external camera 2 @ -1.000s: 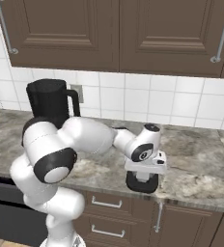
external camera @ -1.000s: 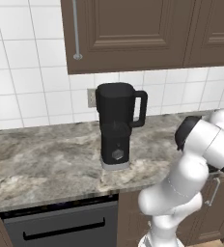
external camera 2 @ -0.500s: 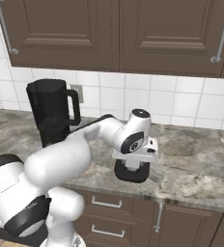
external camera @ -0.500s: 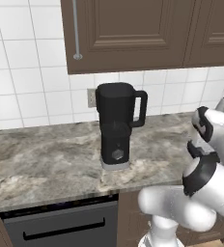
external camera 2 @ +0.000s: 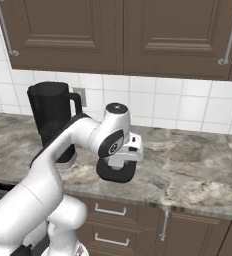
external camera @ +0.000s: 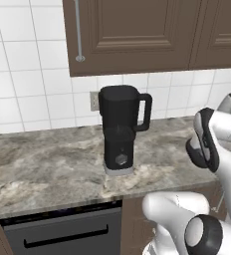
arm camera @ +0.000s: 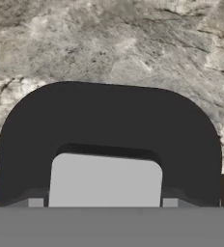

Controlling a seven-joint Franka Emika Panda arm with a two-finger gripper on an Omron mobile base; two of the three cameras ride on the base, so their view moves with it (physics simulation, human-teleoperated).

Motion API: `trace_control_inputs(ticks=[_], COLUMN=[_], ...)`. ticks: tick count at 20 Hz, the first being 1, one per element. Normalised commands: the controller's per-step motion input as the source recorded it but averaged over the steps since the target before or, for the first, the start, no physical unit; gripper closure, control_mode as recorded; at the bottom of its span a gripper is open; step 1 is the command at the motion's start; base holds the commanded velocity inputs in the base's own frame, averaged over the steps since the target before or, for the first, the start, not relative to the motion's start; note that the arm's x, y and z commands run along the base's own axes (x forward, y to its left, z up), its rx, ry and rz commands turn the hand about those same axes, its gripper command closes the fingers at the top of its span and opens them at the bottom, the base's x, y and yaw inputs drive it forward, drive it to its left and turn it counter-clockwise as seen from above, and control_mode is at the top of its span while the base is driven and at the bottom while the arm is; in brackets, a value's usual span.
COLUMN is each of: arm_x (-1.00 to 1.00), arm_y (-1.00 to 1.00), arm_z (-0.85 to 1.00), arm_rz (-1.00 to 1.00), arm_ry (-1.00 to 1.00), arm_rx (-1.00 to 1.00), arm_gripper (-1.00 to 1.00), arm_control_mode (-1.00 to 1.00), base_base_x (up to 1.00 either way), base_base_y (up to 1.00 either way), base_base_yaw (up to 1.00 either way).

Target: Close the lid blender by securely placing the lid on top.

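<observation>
The black blender [external camera: 120, 130] stands upright on the marble counter near the tiled wall, its jar top uncovered and its loop handle toward the right. It also stands at the left in the right base view [external camera 2: 50, 120]. My gripper [external camera 2: 120, 164] is shut on the lid [external camera 2: 116, 173], a black rounded-square piece held just above the counter's front part, well to the right of the blender. From the left base camera the lid [external camera: 198, 146] hangs at the right edge under my hand. In the hand view the lid [arm camera: 109, 125] is very close, with a grey square centre.
The marble counter [external camera: 43, 164] runs left and right, with a wall outlet [external camera: 94, 101] behind the blender. Brown wall cabinets [external camera 2: 123, 35] hang above it. A dark oven front [external camera: 62, 231] sits below the counter at left, and drawers [external camera 2: 113, 225] lie below it at right.
My arm has swung and refolded, carrying the lid leftward along the counter's front toward the blender. The blender has not moved.
</observation>
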Motion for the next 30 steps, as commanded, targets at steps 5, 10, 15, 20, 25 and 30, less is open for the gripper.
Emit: trace_control_inputs(ticks=[5,10,15,20,25,30], arm_x=[-0.37,-0.14,-0.09,-0.11,-0.10,0.00], arm_y=[0.30,0.57,0.67,0.71,0.67,0.61], arm_z=[0.71,0.99,0.95,1.00,0.98,0.70], arm_rz=[-0.04,-0.05,-0.02,-0.01,0.00,0.00], arm_ry=[-0.24,-0.23,-0.17,-0.06,-0.03,-0.02], arm_rx=[0.00,0.00,0.00,0.00,0.00,0.00], arm_gripper=[1.00,1.00,1.00,1.00,1.00,1.00], arm_control_mode=[-1.00,-1.00,-1.00,-1.00,-1.00,-1.00], base_base_x=[0.00,0.00,0.00,0.00,0.00,0.00], base_base_y=[0.00,0.00,0.00,0.00,0.00,0.00], base_base_yaw=[0.00,0.00,0.00,0.00,0.00,0.00])
